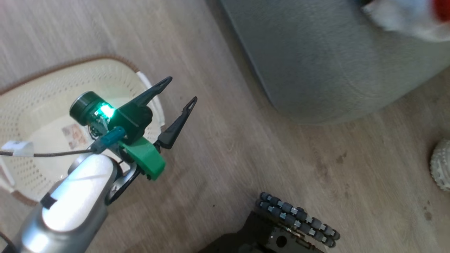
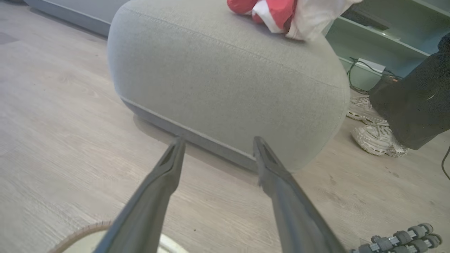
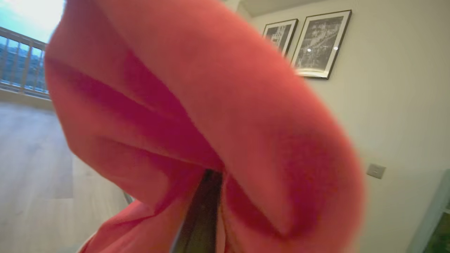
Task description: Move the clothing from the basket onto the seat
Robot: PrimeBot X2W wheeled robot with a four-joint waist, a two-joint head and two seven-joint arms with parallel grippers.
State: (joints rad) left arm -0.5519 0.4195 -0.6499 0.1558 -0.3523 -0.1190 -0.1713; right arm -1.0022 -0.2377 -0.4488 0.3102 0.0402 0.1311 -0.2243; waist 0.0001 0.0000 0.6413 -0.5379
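Checking in, left to right: the basket (image 1: pixel 45 88) is sitting on the floor at the left, looking empty with its bottom label showing. My left claw (image 1: pixel 181 89) is hovering over its right rim, fingers spread and gripping nothing. Further right, the seat (image 1: pixel 316 63) is filling the upper part of the head view. The clothing (image 2: pixel 279 10) is showing red and white by the seat's far right corner, but I can't tell if it's lying on the cushion or dangling. My right claw (image 3: pixel 205 196) is clenching red fabric that's draping right over its camera. I'm guessing the trick is carrying it well inside the seat's edge, lowering until the cloth is resting, then letting go, so nothing's sliding off that rounded corner.
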